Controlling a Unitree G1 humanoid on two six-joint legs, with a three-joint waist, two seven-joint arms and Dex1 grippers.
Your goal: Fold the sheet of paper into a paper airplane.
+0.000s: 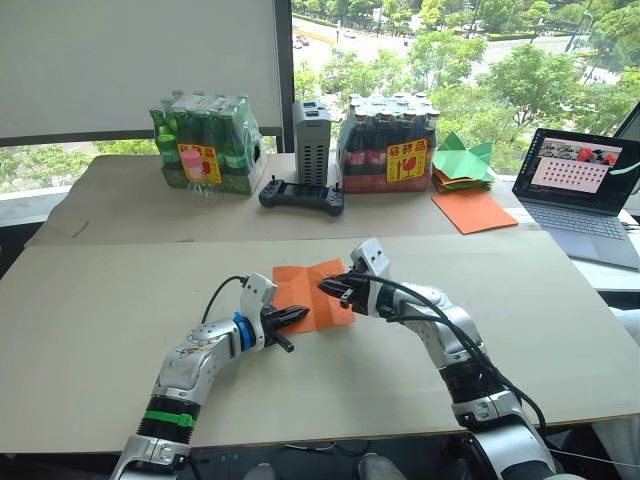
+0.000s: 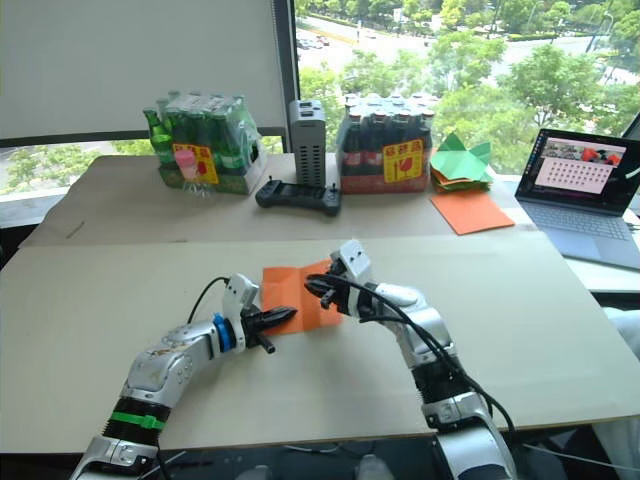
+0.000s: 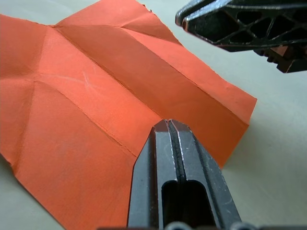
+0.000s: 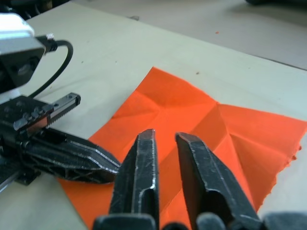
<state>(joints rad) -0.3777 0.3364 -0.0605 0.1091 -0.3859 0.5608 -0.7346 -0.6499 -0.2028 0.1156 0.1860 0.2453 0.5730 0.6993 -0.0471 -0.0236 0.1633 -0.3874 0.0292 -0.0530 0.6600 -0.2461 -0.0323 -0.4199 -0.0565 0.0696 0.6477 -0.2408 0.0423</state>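
Left gripper (image 1: 293, 317): jaws pressed together, holding nothing, tips resting at the near edge of the sheet (image 1: 312, 293). Sheet: lying open and flat under both sets of jaws, creased but unfolded. Right gripper (image 1: 330, 287): jaws slightly parted, empty, poised over the sheet's right side. Judged early; nearly all folds left.

Item count, work area

You have one creased sheet of paper (image 1: 305, 293), one smooth orange sheet (image 1: 474, 211), one stack of green folded papers (image 1: 462, 160), two shrink-wrapped bottle packs (image 1: 206, 145) (image 1: 386, 145), one black handheld controller (image 1: 301, 195), one grey upright box (image 1: 311, 127), one laptop (image 1: 583, 190), and two grippers: left gripper (image 1: 293, 318), right gripper (image 1: 331, 286).
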